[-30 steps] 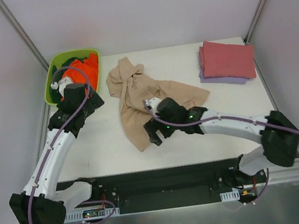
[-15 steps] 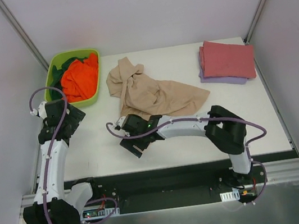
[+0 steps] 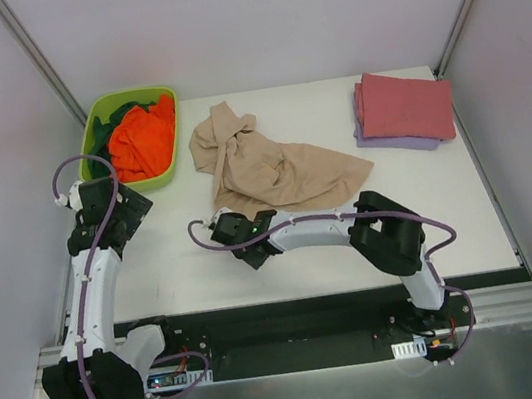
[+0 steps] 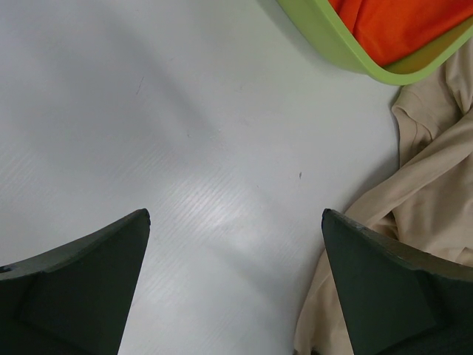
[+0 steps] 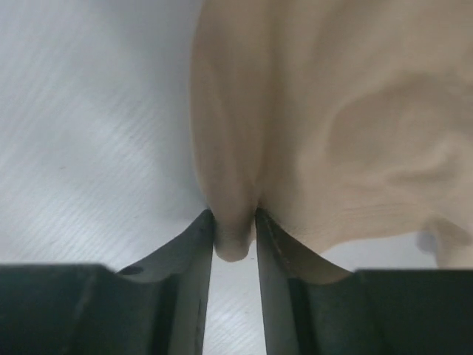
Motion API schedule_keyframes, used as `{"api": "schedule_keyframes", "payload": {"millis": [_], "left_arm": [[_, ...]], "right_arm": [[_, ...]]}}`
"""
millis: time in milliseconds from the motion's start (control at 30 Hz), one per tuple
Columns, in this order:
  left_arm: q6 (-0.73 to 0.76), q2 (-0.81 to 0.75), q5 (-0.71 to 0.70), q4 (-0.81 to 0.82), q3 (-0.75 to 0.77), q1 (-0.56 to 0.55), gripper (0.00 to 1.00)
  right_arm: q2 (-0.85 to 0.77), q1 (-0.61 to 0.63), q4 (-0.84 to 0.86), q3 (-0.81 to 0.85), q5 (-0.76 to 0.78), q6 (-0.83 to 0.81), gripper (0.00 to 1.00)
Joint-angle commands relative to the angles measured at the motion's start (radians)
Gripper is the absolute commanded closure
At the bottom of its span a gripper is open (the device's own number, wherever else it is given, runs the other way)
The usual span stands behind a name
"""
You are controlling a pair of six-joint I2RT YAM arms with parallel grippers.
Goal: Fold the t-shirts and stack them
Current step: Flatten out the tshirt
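Note:
A crumpled tan-beige t-shirt point(image 3: 271, 168) lies mid-table, and shows in the right wrist view point(image 5: 332, 111) and the left wrist view point(image 4: 436, 170). My right gripper point(image 3: 233, 227) is at its near-left edge. In the right wrist view the right gripper point(image 5: 233, 218) has both fingers pressed against a hanging fold of that shirt. A dusty red t-shirt point(image 3: 405, 105) lies folded on a lavender one point(image 3: 394, 142) at the back right. The bright orange t-shirt point(image 3: 143, 138) and a dark green one point(image 3: 121, 113) sit in the tub. My left gripper point(image 3: 119, 215) point(image 4: 235, 214) hangs open over bare table.
The lime-green tub point(image 3: 92, 126) point(image 4: 332, 44) stands at the back left corner of the white table point(image 3: 185, 263). Frame posts rise at the back corners. The black base rail runs along the near edge.
My right arm swung left and toward the near edge, and its jaws narrowed onto the tan shirt's edge. The left arm drew back from the tub, then stayed still.

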Motion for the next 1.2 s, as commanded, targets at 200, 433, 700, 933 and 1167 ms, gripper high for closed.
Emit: {"api": "schedule_keyframes", "payload": {"millis": [200, 433, 700, 933, 1167], "left_arm": [[0.021, -0.029, 0.063, 0.001, -0.009, 0.012, 0.01], [0.033, 0.036, 0.309, 0.049, 0.008, 0.011, 0.01], [0.041, 0.222, 0.378, 0.129, 0.115, -0.187, 0.01], [0.116, 0.620, 0.379, 0.133, 0.473, -0.297, 0.01], [0.164, 1.052, 0.238, -0.061, 0.949, -0.305, 0.01]], "right_arm": [[-0.381, -0.069, -0.097, -0.243, 0.422, 0.191, 1.00], [-0.792, -0.415, -0.249, -0.526, 0.441, 0.354, 1.00], [-0.885, -0.722, -0.249, -0.628, 0.381, 0.305, 1.00], [-0.866, -0.775, -0.197, -0.634, 0.378, 0.211, 1.00], [-0.862, -0.802, -0.139, -0.656, 0.312, 0.163, 1.00]]}}
